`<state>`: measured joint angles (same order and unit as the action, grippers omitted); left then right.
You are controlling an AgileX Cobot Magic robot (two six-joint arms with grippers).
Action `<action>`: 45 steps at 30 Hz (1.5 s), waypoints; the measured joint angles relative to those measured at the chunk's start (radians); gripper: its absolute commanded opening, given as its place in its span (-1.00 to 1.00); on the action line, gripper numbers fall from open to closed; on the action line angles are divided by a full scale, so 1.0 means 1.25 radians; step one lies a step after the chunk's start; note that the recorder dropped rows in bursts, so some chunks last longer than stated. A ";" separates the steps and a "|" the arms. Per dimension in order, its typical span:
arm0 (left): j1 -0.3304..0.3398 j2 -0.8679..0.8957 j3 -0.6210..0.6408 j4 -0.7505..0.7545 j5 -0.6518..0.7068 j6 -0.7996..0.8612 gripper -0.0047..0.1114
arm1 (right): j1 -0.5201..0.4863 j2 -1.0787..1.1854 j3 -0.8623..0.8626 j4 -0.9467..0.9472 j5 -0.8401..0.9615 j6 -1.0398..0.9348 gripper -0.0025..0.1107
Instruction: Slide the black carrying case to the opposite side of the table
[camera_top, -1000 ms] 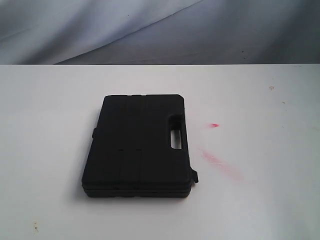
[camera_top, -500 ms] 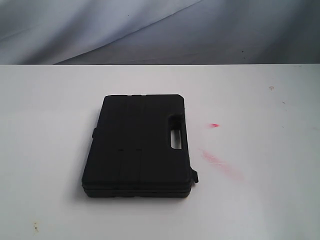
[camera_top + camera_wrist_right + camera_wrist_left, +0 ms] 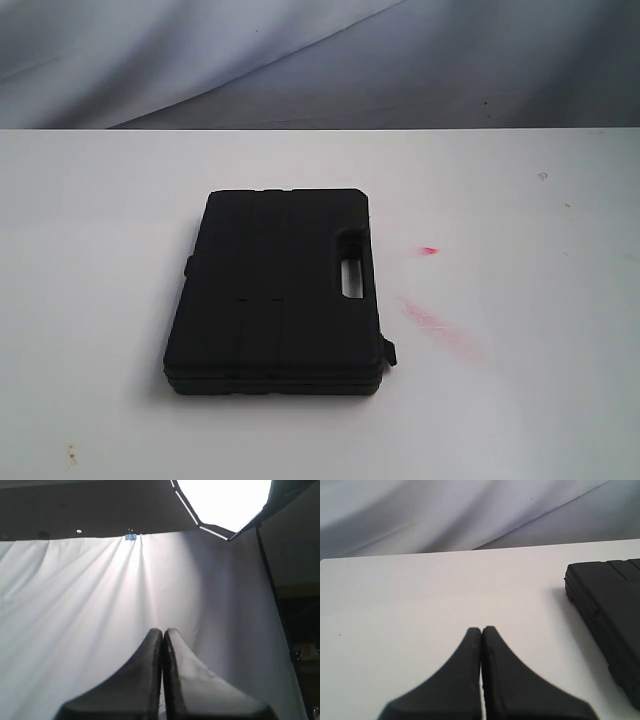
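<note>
The black case (image 3: 275, 290) lies flat on the white table (image 3: 520, 400), a little left of centre, with its handle cutout (image 3: 352, 272) on its right side. No arm shows in the exterior view. In the left wrist view my left gripper (image 3: 482, 630) is shut and empty, well above bare table, with a corner of the case (image 3: 612, 610) off to one side, apart from it. My right gripper (image 3: 162, 631) is shut and empty too, pointing up at a white curtain (image 3: 75, 610); neither table nor case appears there.
Red smears (image 3: 432, 318) and a red spot (image 3: 429, 250) mark the table right of the case. Small specks (image 3: 70, 455) sit near the front left. A grey cloth backdrop (image 3: 300, 60) hangs behind the table's far edge. A bright lamp (image 3: 225, 500) hangs overhead.
</note>
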<state>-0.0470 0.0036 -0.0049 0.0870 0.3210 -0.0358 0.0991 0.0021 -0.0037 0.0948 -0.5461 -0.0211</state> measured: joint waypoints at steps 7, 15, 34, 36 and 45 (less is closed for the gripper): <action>0.000 0.000 0.000 0.000 0.000 0.000 -0.92 | 0.000 -0.002 -0.029 -0.076 -0.050 0.122 -0.96; 0.000 0.000 0.000 0.000 0.000 0.000 -0.92 | 0.000 0.000 -0.384 -0.276 0.280 0.144 -0.96; 0.000 0.000 0.000 0.000 0.000 0.000 -0.92 | 0.000 0.483 -0.795 -0.049 1.087 -0.039 -0.96; 0.000 0.000 0.000 0.000 0.000 0.000 -0.92 | 0.000 0.523 -0.796 -0.015 1.114 -0.067 -0.96; 0.000 0.000 0.000 0.000 0.000 0.000 -0.92 | 0.000 0.727 -0.802 0.278 1.152 -0.213 -0.96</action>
<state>-0.0470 0.0036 -0.0049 0.0870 0.3210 -0.0358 0.0991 0.9103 -1.0056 0.4425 0.8943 -0.2875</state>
